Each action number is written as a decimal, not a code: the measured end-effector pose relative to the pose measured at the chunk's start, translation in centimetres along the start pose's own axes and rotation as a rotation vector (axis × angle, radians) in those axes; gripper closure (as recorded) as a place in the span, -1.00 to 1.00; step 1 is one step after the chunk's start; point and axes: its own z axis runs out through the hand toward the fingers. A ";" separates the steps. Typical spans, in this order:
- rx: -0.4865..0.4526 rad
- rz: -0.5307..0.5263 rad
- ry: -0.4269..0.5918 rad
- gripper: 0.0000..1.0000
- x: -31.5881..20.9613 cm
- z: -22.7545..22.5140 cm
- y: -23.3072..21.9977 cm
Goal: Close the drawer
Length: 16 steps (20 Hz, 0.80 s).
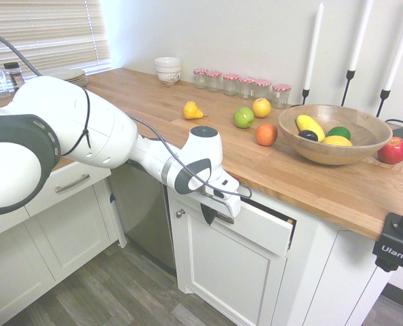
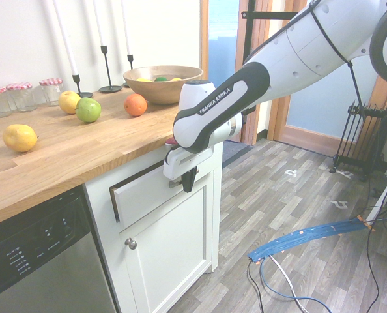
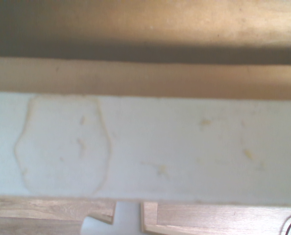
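Observation:
The drawer (image 1: pixel 266 229) sits under the wooden countertop (image 1: pixel 310 180) and stands slightly open, with a dark gap showing at its right end. In the second exterior view its white front (image 2: pixel 141 194) juts a little out of the cabinet. My gripper (image 1: pixel 209 216) is shut, its dark fingers (image 2: pixel 187 180) pointing down against the drawer's front panel, near the middle of the front. The hand covers the handle. From close up, the wrist view shows the white top edge of the drawer front (image 3: pixel 160 147) with a narrow strip of light wood (image 3: pixel 135 78) behind it.
A white cabinet door with a round knob (image 2: pixel 130 243) is below the drawer, and a dishwasher (image 2: pixel 37 261) stands beside it. On the countertop are loose fruit (image 1: pixel 243 117), a wooden bowl (image 1: pixel 332 136), jars and candlesticks. More white drawers (image 1: pixel 69 185) lie at the left.

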 end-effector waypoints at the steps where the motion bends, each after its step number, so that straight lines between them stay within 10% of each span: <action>1: 0.000 0.001 0.000 1.00 0.0 0.0 0.0; 16: -0.043 0.014 -0.036 1.00 -0.8 0.6 1.9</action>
